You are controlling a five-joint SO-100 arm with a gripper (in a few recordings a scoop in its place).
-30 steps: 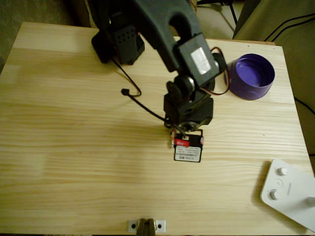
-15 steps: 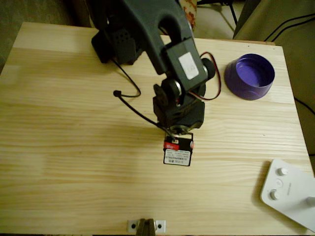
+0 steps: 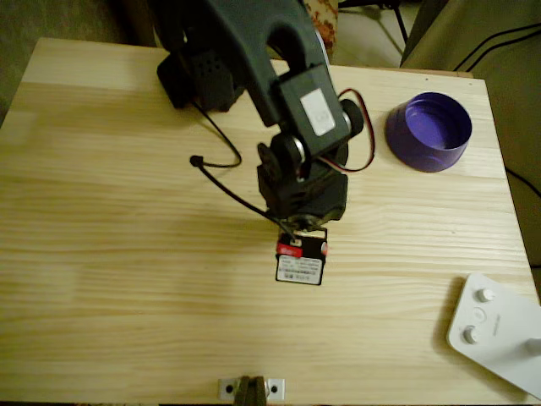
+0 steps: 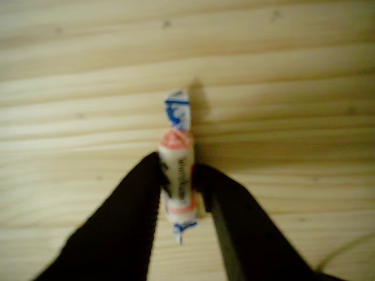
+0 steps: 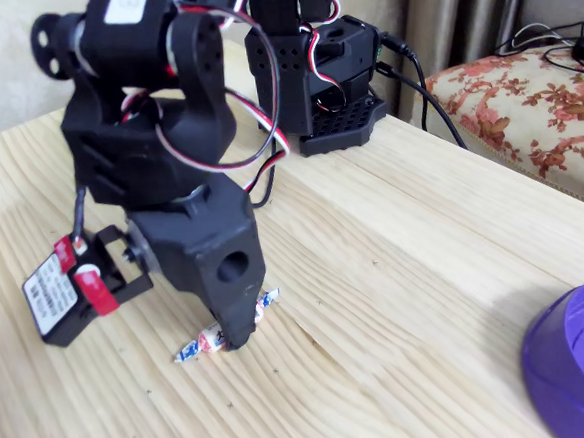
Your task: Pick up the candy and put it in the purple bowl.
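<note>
In the wrist view the gripper [image 4: 179, 193] has its two black fingers [image 4: 126, 222] pressed against either side of the candy [image 4: 177, 175], closed on its white and orange-red middle; the candy stands upright in that picture, one bluish twisted end poking above the fingertips and the other just below them, with the pale wood table [image 4: 293, 88] behind. In the fixed view the candy [image 5: 215, 337] lies on the table [image 5: 396, 272] under the tip of the gripper [image 5: 235, 333], its ends sticking out to either side; whether it is lifted clear of the wood cannot be told. The bowl [image 5: 583, 359] sits well apart at the lower right of that view. In the overhead view the arm [image 3: 292, 110] reaches down to the middle of the table [image 3: 127, 254], the bowl [image 3: 429, 131] stands near the far right corner, and a white device [image 3: 494, 330] with knobs lies at the near right edge
</note>
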